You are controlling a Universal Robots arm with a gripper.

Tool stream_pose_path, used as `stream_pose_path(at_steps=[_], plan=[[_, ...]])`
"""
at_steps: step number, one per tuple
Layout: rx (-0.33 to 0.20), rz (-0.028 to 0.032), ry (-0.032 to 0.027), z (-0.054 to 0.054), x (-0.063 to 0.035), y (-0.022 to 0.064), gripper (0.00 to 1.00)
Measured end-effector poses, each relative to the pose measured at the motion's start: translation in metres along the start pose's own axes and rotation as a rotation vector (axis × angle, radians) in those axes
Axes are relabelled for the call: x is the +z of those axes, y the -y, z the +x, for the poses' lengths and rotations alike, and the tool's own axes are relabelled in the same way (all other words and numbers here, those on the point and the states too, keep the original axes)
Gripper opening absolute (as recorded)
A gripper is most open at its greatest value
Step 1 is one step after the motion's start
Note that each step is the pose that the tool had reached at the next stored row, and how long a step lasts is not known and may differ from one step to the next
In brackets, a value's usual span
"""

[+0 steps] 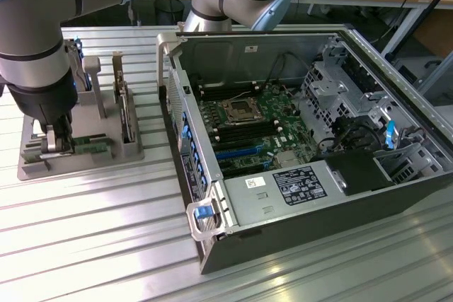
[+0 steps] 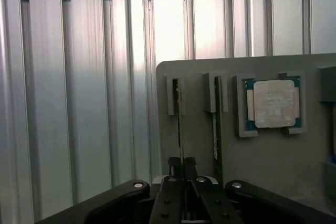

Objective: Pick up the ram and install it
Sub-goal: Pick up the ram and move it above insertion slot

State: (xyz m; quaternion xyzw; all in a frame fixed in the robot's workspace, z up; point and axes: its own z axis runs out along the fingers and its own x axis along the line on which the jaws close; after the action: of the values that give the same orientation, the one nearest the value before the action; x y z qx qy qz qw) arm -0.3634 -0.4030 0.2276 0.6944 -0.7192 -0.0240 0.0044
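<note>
Clamping the ram (image 2: 179, 124) in its slot, the gripper's (image 2: 182, 162) two fingers (image 2: 174, 164) pinch it edge-on; the grey holder (image 2: 199, 67) on the desk (image 2: 79, 103) carries a second stick (image 2: 216, 129) and one processor (image 2: 273, 103).

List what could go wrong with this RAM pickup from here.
1. The gripper appears to pinch the ram across its thin edge. With so little contact, the ram may tilt or slip as it leaves the gray holder.
2. A second stick stands close beside the ram, and the gripper might snag it.
</note>
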Motion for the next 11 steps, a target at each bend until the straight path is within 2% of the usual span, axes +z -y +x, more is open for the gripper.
stream_pose_path(at_steps=[11], plan=[[0.000, -0.0001, 0.0068, -0.0002, -0.0094, -0.0004, 0.13]])
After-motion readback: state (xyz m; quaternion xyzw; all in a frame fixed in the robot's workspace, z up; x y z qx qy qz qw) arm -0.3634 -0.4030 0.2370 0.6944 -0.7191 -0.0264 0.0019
